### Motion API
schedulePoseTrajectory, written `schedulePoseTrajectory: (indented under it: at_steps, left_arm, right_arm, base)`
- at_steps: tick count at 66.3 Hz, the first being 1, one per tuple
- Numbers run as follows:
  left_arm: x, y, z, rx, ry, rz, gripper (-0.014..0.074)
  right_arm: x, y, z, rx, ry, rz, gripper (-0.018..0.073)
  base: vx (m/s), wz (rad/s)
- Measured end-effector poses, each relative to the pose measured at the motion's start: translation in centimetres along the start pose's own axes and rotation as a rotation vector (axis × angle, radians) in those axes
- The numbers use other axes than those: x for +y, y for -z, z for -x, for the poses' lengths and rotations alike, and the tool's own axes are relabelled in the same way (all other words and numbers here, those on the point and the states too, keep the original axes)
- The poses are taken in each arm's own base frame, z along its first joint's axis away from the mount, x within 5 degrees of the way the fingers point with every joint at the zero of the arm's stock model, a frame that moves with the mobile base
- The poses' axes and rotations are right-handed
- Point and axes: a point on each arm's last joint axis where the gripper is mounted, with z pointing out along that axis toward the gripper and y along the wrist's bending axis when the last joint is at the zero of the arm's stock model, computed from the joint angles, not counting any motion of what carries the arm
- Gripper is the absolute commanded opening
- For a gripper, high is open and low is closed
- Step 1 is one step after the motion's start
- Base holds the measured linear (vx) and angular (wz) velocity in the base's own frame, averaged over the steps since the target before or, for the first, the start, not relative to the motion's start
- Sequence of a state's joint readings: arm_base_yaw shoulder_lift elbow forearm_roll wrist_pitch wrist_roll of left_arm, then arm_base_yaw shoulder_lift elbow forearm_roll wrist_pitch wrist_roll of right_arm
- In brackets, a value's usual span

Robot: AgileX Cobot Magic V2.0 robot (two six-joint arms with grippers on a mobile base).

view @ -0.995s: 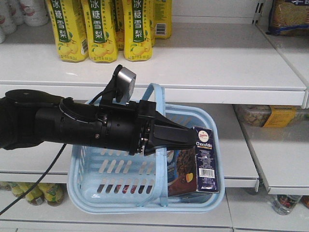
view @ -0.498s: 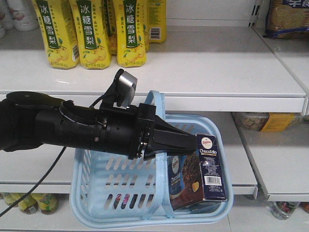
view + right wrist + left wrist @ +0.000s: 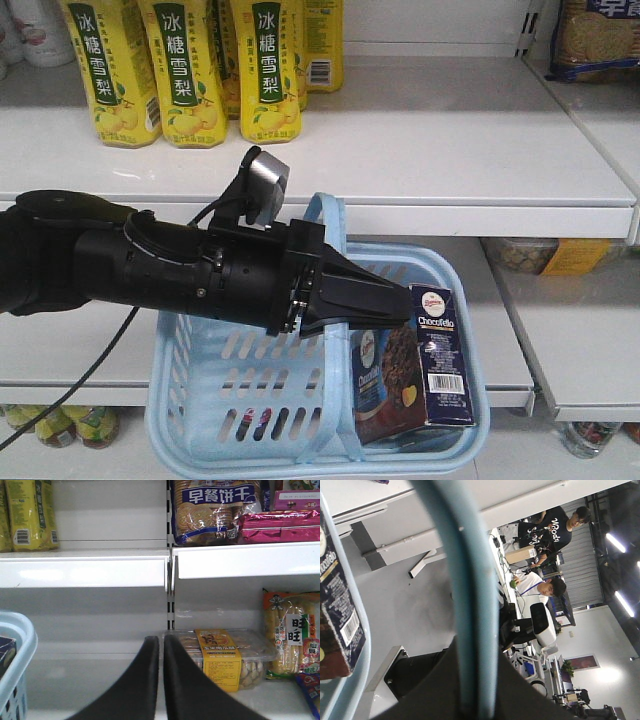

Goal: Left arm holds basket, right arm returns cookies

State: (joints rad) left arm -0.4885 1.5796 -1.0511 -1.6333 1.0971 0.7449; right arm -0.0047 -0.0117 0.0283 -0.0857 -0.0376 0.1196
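My left arm point(image 3: 150, 265) reaches in from the left. Its black pointed gripper point(image 3: 400, 300) is shut on the hoop handle point(image 3: 333, 225) of the light blue basket point(image 3: 468, 400), which hangs in front of the shelves. In the left wrist view the handle point(image 3: 470, 595) runs between the closed fingers of the gripper point(image 3: 475, 702). The navy Chocofello cookies box point(image 3: 440, 350) stands upright in the basket's right end, and it also shows in the left wrist view point(image 3: 337, 630). My right gripper point(image 3: 161, 642) is shut and empty, facing the shelves to the right of the basket point(image 3: 17, 645).
Yellow drink bottles point(image 3: 190, 70) stand on the upper white shelf point(image 3: 450, 130). In the right wrist view, a biscuit bag point(image 3: 215, 505) and pink packs point(image 3: 280, 525) sit on a higher shelf. A clear snack tray with a yellow label point(image 3: 220, 655) sits on the shelf below.
The front view has shifted a little. The basket and the box in it now sit slightly lower and further right in the frame. The left gripper keeps its hold on the handle.
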Motion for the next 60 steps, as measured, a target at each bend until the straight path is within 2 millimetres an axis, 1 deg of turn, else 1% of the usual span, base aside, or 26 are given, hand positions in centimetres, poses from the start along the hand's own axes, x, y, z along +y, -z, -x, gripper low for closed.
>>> schedulePoseTrajectory:
  at_steps: [60]
  left_arm:
    - [0.05,0.0,-0.04,0.005,-0.003,0.005,-0.0003]
  right_arm:
    - [0.0,0.0,0.0,0.0,0.0,0.0,-0.0011]
  base:
    - [0.0,0.0]
